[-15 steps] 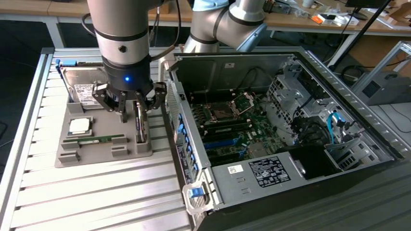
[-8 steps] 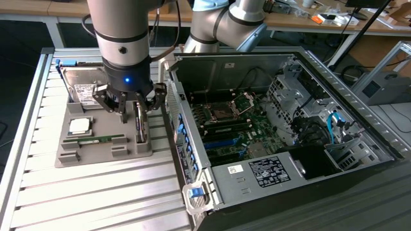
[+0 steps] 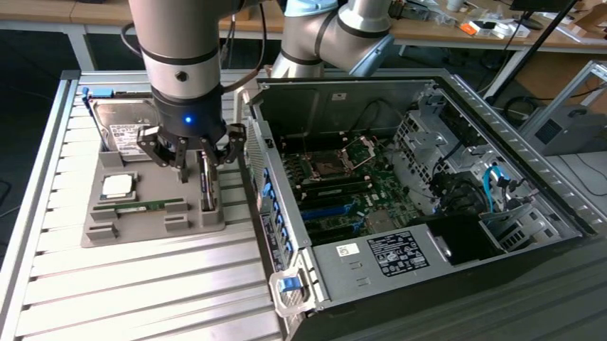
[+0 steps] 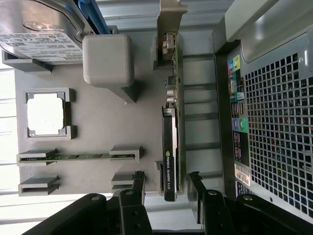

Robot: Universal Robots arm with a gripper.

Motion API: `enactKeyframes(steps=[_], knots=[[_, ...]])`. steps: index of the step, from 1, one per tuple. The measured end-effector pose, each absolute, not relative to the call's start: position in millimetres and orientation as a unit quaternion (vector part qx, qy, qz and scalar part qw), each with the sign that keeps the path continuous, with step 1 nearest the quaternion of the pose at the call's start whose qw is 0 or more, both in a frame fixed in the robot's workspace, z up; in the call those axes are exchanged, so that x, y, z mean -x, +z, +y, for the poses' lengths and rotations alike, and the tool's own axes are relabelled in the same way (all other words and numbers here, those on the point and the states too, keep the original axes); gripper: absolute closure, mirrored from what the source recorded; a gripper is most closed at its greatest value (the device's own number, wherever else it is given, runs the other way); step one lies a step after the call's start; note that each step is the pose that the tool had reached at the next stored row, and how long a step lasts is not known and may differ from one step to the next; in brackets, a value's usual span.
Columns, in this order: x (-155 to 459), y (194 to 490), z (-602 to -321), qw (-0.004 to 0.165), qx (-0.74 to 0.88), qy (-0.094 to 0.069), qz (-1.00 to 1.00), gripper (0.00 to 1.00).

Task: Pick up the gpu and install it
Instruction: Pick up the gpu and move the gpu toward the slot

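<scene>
Toward the back left of the slatted metal table (image 3: 142, 298) lies a grey holder tray (image 3: 142, 231), with a green RAM stick (image 3: 150, 207) in a slot near its front edge and a CPU (image 3: 118, 186) seated just behind that. Along the tray's edge closest to the computer case (image 3: 379, 263), the gpu (image 3: 209, 186) (image 4: 170, 147) stands on its long edge in its slot. Directly above it hangs the tool (image 3: 195, 158) (image 4: 166, 178), its 2 fingers (image 4: 138, 182) spread apart on either side of the card's end, with a gap visible on each side. A hard drive (image 3: 124, 124) leans at the tray's far edge. Beside the tray, the case lies open, its motherboard (image 3: 332, 192) exposed.
</scene>
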State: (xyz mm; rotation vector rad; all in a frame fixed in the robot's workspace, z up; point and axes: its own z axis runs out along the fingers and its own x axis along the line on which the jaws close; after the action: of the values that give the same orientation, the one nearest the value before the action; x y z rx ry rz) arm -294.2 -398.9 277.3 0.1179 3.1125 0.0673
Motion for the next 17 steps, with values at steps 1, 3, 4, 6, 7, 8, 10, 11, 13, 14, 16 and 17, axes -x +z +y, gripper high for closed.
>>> enactKeyframes(steps=[1, 3, 4, 6, 7, 8, 10, 11, 13, 14, 16, 17], knots=[[294.2, 277.0, -398.9, 0.013, -0.038, 0.022, 0.999, 0.52], [294.2, 276.4, -398.9, 0.013, -0.038, 0.022, 0.999, 0.52], [294.2, 276.2, -398.9, 0.013, -0.038, 0.022, 0.999, 0.52], [294.2, 275.7, -398.9, 0.013, -0.038, 0.022, 0.999, 0.52], [294.2, 275.4, -398.9, 0.013, -0.038, 0.022, 0.999, 0.52], [294.2, 275.1, -398.9, 0.013, -0.038, 0.022, 0.999, 0.52], [294.2, 274.1, -398.9, 0.013, -0.038, 0.022, 0.999, 0.52], [294.2, 273.9, -398.9, 0.013, -0.038, 0.022, 0.999, 0.52], [294.2, 273.1, -398.9, 0.013, -0.038, 0.022, 0.999, 0.52], [294.2, 272.8, -398.9, 0.013, -0.038, 0.022, 0.999, 0.52], [294.2, 272.1, -398.9, 0.013, -0.038, 0.022, 0.999, 0.52], [294.2, 271.7, -398.9, 0.013, -0.038, 0.022, 0.999, 0.52]])
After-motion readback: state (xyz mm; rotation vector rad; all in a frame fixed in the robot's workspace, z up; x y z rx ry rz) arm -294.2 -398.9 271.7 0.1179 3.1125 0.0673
